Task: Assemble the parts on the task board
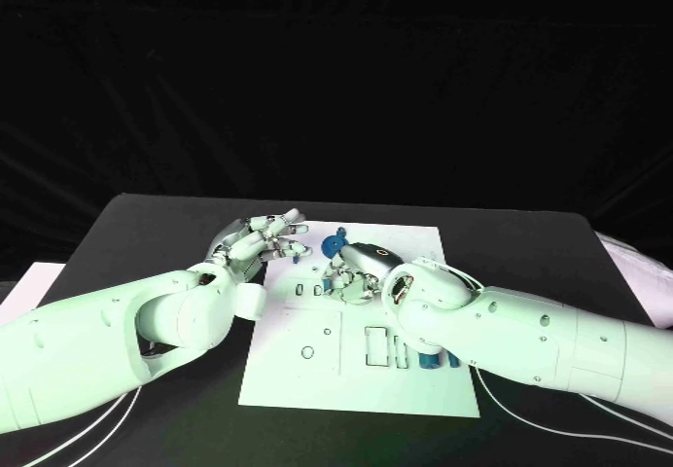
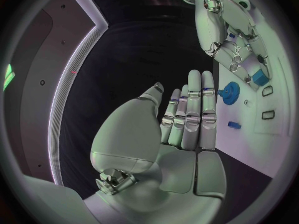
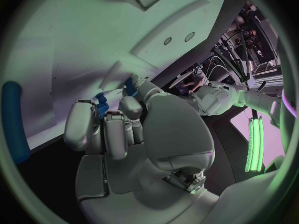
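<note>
Right hand (image 1: 368, 270) grips blue part (image 3: 101, 104) | left hand (image 2: 187, 115) flat, holding nothing | task board (image 1: 330, 379)

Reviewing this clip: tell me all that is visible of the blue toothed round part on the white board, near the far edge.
The blue gear-like round part looks like moulded plastic, a toothed disc with a raised hub at its centre. In the left wrist view it lies flat on the white task board, with bare board around it. In the head view it sits near the board's far edge, just beyond the right hand. The left hand, fingers straight and together, stays beside it without touching. Whether it sits on a peg cannot be told.
</note>
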Controlling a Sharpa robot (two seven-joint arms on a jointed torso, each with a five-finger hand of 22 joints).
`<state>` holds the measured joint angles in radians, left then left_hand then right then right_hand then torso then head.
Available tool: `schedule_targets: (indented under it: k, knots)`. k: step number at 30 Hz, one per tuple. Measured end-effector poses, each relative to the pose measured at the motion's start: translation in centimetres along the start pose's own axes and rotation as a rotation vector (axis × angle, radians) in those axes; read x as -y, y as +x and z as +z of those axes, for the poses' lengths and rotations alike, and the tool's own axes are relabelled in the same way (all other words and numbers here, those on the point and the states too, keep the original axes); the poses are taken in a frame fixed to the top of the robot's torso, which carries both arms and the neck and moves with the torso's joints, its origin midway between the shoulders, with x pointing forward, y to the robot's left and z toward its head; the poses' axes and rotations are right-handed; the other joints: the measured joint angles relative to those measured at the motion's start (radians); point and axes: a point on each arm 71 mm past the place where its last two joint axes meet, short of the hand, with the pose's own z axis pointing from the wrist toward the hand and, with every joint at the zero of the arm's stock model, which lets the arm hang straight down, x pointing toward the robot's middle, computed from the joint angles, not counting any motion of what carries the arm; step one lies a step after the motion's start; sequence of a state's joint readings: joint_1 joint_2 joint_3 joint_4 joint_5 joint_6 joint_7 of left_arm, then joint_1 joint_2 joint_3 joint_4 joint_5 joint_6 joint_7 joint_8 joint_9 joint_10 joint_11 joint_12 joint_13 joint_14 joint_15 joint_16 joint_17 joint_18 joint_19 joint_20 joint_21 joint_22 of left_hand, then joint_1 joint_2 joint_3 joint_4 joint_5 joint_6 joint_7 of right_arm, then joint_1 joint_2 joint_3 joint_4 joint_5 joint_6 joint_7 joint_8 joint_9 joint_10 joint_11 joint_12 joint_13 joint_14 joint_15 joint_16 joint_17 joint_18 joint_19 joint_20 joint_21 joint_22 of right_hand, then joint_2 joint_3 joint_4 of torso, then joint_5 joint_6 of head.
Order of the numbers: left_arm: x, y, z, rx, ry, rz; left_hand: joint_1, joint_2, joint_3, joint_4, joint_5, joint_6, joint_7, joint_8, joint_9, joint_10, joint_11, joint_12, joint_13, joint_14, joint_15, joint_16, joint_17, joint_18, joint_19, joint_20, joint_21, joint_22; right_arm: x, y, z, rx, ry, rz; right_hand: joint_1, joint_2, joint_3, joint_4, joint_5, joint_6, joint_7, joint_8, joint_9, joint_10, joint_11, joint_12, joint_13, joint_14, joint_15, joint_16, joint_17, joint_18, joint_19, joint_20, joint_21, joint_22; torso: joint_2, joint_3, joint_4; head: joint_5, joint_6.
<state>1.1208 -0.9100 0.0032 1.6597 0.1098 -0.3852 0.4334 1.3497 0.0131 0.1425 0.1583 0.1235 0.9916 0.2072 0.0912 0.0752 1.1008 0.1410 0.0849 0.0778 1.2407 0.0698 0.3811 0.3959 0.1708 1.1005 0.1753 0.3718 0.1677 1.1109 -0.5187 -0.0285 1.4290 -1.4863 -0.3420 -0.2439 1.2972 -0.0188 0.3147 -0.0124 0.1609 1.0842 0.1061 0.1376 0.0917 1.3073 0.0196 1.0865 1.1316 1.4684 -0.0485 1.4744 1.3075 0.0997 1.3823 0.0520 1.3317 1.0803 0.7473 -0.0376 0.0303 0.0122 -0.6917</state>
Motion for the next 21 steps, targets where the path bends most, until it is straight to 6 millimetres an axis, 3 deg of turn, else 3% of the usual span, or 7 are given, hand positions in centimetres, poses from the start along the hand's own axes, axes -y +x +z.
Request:
schedule_targets:
  k: [10, 21]
  knots:
    - [-0.01, 0.04, 0.00, -0.001, -0.001, -0.001, 0.000, 0.000, 0.003, -0.003, 0.000, 0.000, 0.000, 0.000, 0.001, 0.000, 0.000, 0.000, 0.000, -0.004, -0.004, 0.000, 0.002, 0.000, -0.004, -0.004, 0.000, 0.000, -0.14, 0.12, 0.05, -0.008, -0.002, -0.010, -0.010, -0.010, 0.000, 0.000, 0.000, -0.002, 0.002, 0.000, 0.021, -0.003, 0.004, -0.004, -0.003, 0.000, 0.000, 0.000, 0.000, 0.000, -0.004, 0.004, -0.004, -0.003, -0.001, -0.0001, -0.0003, 0.002, -0.003]
    - [0.00, -0.01, 0.00, -0.001, -0.001, 0.000, 0.000, 0.000, 0.003, -0.003, 0.000, 0.000, 0.000, 0.000, 0.001, 0.000, 0.000, 0.000, 0.000, -0.004, -0.004, 0.000, 0.002, 0.000, -0.004, -0.004, 0.000, 0.000, -0.13, 0.12, -0.09, -0.016, -0.002, -0.029, -0.023, -0.023, 0.000, 0.000, 0.013, -0.003, 0.003, -0.004, 0.018, -0.024, 0.008, -0.037, -0.029, 0.000, 0.000, -0.004, 0.000, 0.000, -0.004, 0.004, -0.008, -0.010, 0.000, -0.0001, -0.0004, 0.004, -0.005]
